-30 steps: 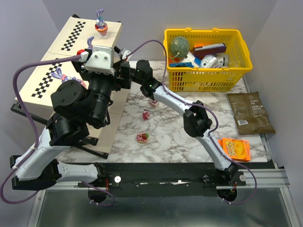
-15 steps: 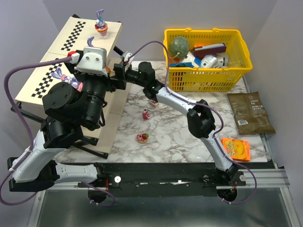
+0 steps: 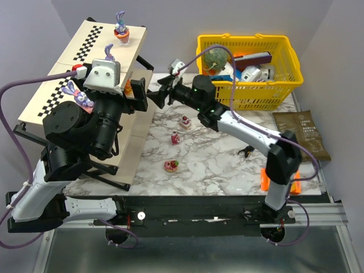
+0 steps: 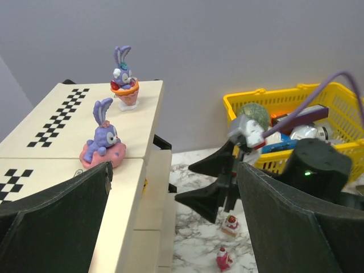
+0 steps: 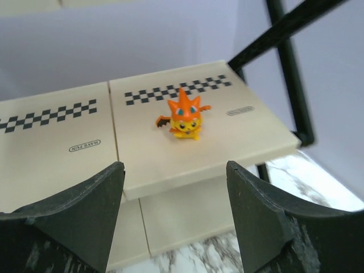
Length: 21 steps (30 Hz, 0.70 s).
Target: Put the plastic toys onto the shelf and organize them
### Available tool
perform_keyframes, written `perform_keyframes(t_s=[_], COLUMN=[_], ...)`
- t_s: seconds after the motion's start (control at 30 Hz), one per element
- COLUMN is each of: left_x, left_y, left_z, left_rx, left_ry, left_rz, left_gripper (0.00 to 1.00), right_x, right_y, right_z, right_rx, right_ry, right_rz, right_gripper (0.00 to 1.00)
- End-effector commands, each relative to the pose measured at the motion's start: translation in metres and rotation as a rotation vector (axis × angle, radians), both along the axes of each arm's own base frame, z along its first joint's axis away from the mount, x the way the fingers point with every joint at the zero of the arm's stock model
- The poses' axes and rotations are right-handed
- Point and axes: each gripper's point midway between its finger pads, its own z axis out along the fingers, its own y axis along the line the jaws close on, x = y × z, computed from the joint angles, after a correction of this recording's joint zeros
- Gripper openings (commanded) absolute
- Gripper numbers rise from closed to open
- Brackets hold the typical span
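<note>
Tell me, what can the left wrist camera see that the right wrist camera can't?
Only the left wrist view shows a purple rabbit in an orange cup and a purple rabbit on a pink doughnut on the top tier. It also shows the yellow basket, two small red toys on the marble, and the right gripper, which is open. Only the right wrist view clearly shows the orange winged figurine standing on a shelf panel. Both show the beige shelf with checkered strips and the marble table.
</note>
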Motion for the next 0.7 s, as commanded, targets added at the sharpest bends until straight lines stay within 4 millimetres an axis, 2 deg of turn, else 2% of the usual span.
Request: perform_keyframes(t_s=[0.0,0.03,0.07,0.1,0.13,0.17,0.2,0.23,0.3,0.33,0.37,0.4,0.43,0.47,0.53,0.6,0.67], left_x=[-0.009,-0.010,-0.012,-0.014,-0.015,-0.016,-0.019,-0.022,-0.028,-0.029,-0.028,-0.029,-0.029,-0.029,-0.028,-0.028,-0.028], left_y=[-0.003,-0.004,-0.005,-0.008,-0.008,-0.008,-0.007,-0.011,-0.008,-0.008,-0.010,-0.006,-0.005,-0.003,-0.002,0.000,-0.001], left_z=[0.001,0.001,0.001,0.000,0.001,0.003,0.008,0.010,0.019,0.022,0.019,0.025,0.027,0.030,0.034,0.041,0.044], left_rx=[-0.014,-0.014,-0.013,0.001,0.003,0.002,-0.009,-0.010,-0.027,-0.035,-0.030,-0.043,-0.047,-0.056,-0.066,-0.087,-0.093], left_ry=[0.022,0.025,0.026,0.029,0.027,0.018,0.006,-0.009,-0.046,-0.061,-0.063,-0.085,-0.090,-0.094,-0.098,-0.111,-0.119], left_rz=[-0.086,-0.103,-0.117,-0.143,-0.152,-0.164,-0.183,-0.217,-0.246,-0.259,-0.256,-0.251,-0.248,-0.239,-0.226,-0.220,-0.227], left_gripper=[0.99,0.99,0.99,0.99,0.99,0.99,0.99,0.99,0.99,0.99,0.99,0.99,0.99,0.99,0.99,0.99,0.99], right_x=[-0.009,-0.010,-0.010,-0.019,-0.021,-0.021,-0.027,-0.036,-0.046,-0.052,-0.055,-0.064,-0.064,-0.072,-0.081,-0.087,-0.094], right_y=[-0.062,-0.078,-0.093,-0.114,-0.127,-0.147,-0.161,-0.180,-0.212,-0.226,-0.236,-0.248,-0.261,-0.263,-0.281,-0.294,-0.306], right_z=[0.000,-0.017,-0.024,-0.018,-0.023,-0.044,-0.051,-0.050,-0.081,-0.076,-0.083,-0.107,-0.113,-0.115,-0.133,-0.134,-0.151], right_rx=[-0.082,-0.105,-0.128,-0.118,-0.118,-0.151,-0.169,-0.157,-0.208,-0.168,-0.174,-0.221,-0.190,-0.178,-0.179,-0.161,-0.156], right_ry=[0.037,0.090,0.111,0.155,0.195,0.241,0.276,0.308,0.385,0.413,0.440,0.501,0.565,0.613,0.691,0.691,0.744], right_rz=[-0.204,-0.251,-0.302,-0.349,-0.389,-0.466,-0.501,-0.539,-0.640,-0.669,-0.691,-0.710,-0.739,-0.701,-0.742,-0.777,-0.831], right_gripper=[0.79,0.79,0.79,0.79,0.79,0.79,0.79,0.79,0.79,0.79,0.79,0.79,0.79,0.79,0.79,0.79,0.79])
